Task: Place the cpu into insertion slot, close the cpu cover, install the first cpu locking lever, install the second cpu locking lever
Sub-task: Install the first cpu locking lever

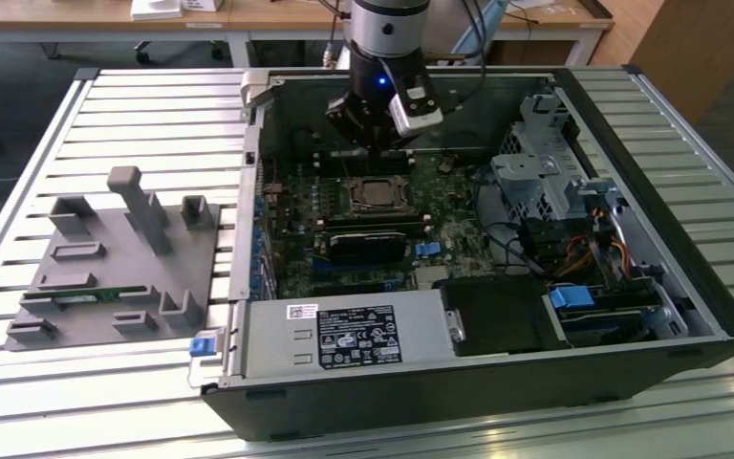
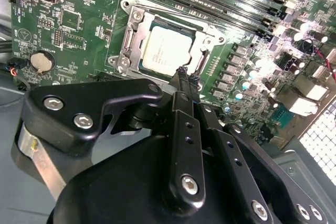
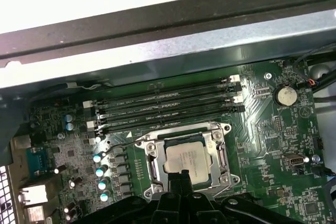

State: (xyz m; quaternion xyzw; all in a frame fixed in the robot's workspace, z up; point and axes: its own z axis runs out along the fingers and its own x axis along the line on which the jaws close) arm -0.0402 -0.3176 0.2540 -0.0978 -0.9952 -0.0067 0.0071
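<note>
A case (image 1: 469,392) lies open on a slatted table (image 1: 150,105), desks (image 1: 341,14) behind. The gripper (image 2: 187,74), pinched closed and empty, hangs by the cover (image 2: 131,40) framing the cpu (image 2: 165,51).

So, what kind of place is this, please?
Probably a robotics lab or workshop: an open black metal computer case lies on a slatted silver metal table, beside a grey fixture block, with wooden desks behind.

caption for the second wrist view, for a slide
Gripper, jaws shut, tips at the edge of the cpu cover lying flat around the cpu on the motherboard.
</note>
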